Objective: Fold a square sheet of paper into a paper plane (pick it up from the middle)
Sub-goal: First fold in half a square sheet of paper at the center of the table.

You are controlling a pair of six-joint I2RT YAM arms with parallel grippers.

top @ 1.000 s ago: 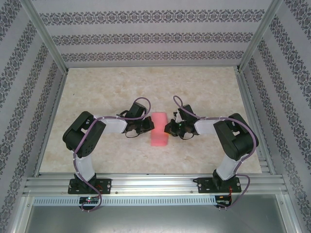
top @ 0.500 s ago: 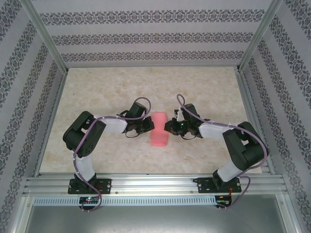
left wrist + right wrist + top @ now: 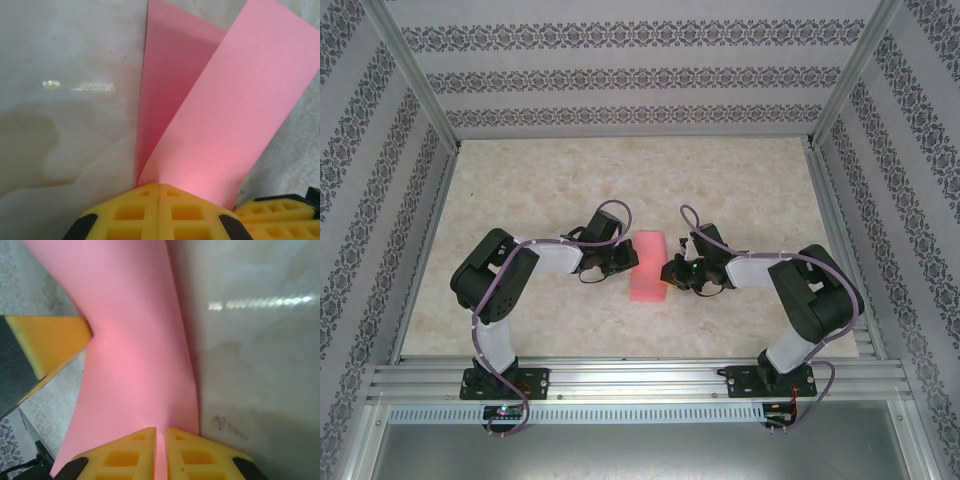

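The square sheet of paper point(image 3: 647, 268), bent double, clamped at one edge by left gripper point(image 3: 158, 191), with right gripper point(image 3: 160, 436) at the opposite edge

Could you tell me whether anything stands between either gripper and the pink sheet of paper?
Nothing visible does. The left gripper pinches the square sheet of paper between its pads and the right gripper moves along it, from opposite sides, so both are in direct contact with it.
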